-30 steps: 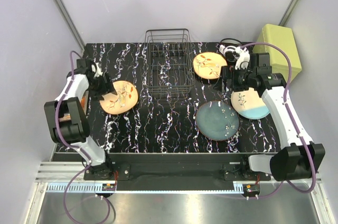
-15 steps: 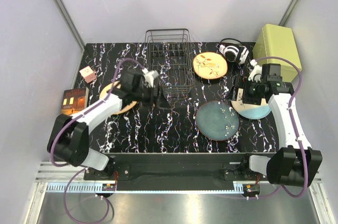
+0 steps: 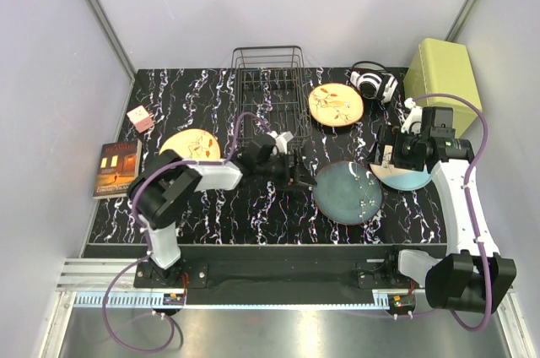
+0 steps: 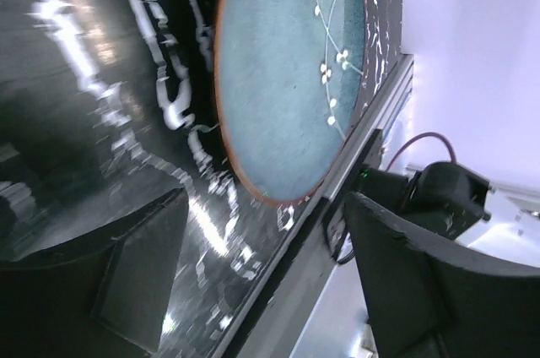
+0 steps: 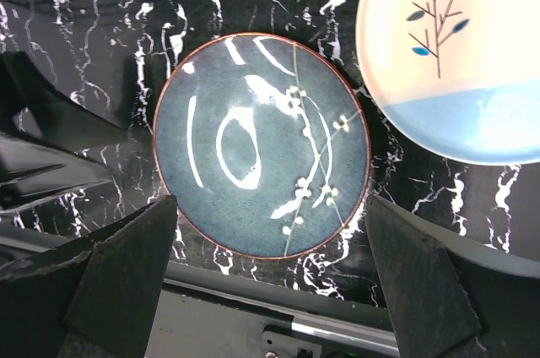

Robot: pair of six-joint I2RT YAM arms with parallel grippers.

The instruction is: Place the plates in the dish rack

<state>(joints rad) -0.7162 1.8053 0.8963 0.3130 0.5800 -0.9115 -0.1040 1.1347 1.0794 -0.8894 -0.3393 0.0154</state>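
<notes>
Four plates: all lie flat on the counter; none stands in the rack.
Teal plate: right of centre, its near rim close to the counter's front edge.
Cream plate: just beside the teal plate, to its right.
Orange plate: right of the rack, toward the back.
Second orange plate: left of the rack.
Left tool: fingers spread wide and empty, low over the counter, with the teal plate's rim facing the gap; whether they touch cannot be told.
Left arm: stretched rightward across the front of the rack.
Right tool: fingers spread wide and empty, hovering with the teal plate ahead, framed between them.
Right arm: elbow folded, wrist above the cream plate's left part.
Open room: bare counter lies between the rack and the front edge; a book sits at the left edge, with headphones and a green box at the back right.
</notes>
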